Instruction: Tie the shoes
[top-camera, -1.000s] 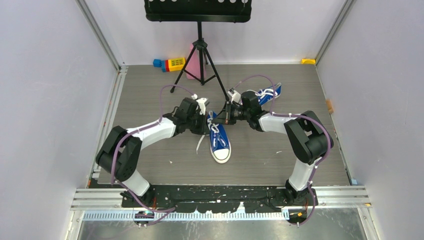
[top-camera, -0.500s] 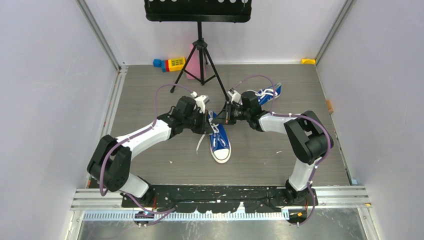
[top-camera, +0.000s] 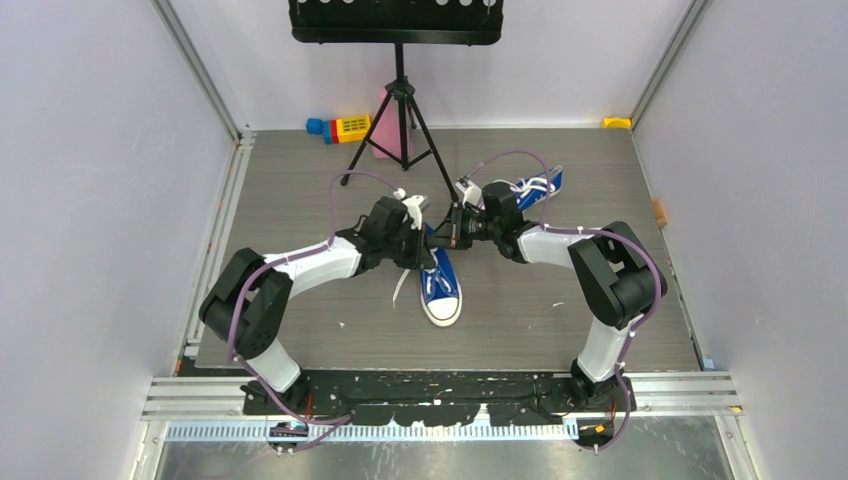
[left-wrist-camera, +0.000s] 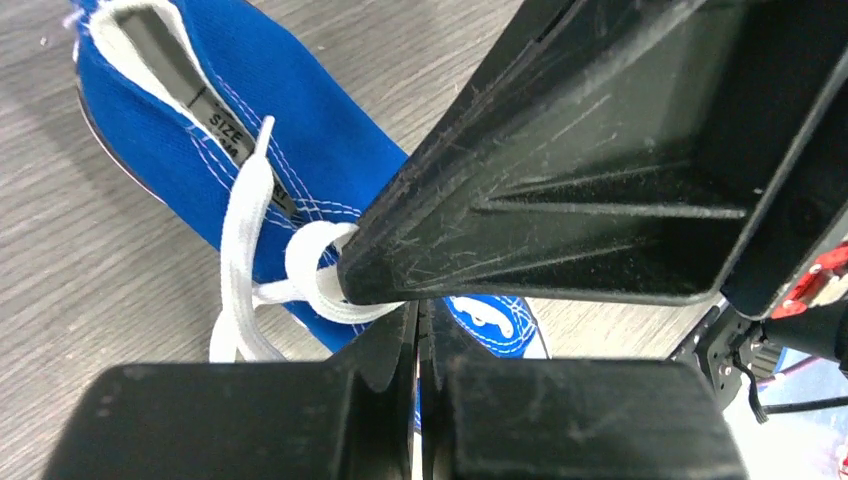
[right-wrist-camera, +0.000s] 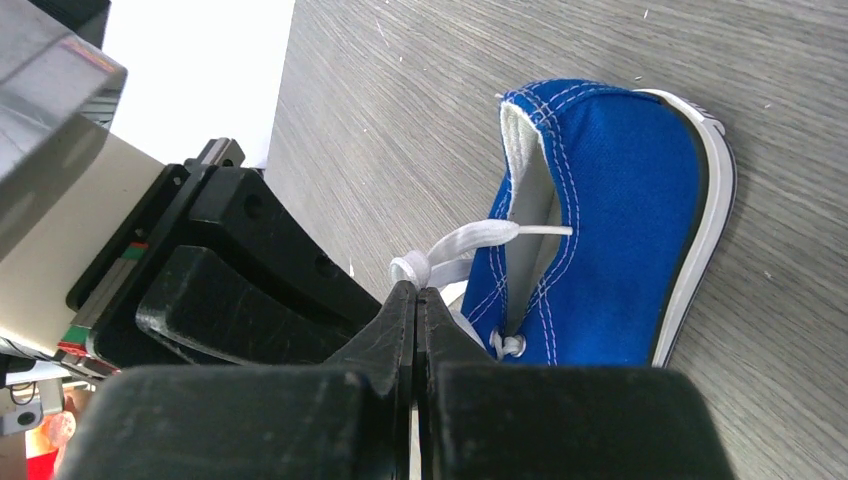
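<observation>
One blue sneaker (top-camera: 440, 285) lies at the centre of the overhead view, toe toward the bottom edge; its mate (top-camera: 537, 187) sits apart at upper right. The white lace (left-wrist-camera: 243, 240) rises off the tongue in a loop, pinched in the clamped right gripper (right-wrist-camera: 415, 296). The left gripper (left-wrist-camera: 418, 320) meets it tip to tip, clenched on lace too. Judged purpose: drawing the two strands against each other to form the knot.

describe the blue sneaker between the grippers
The blue sneaker is a small canvas low-top with white stitching, white rubber toe cap and sole, and white laces, one end trailing loose. It stands on its sole on the grey table, toe pointing at the near edge. The shut right gripper pinches a lace loop by its opening; the shut left gripper meets the laces.
</observation>
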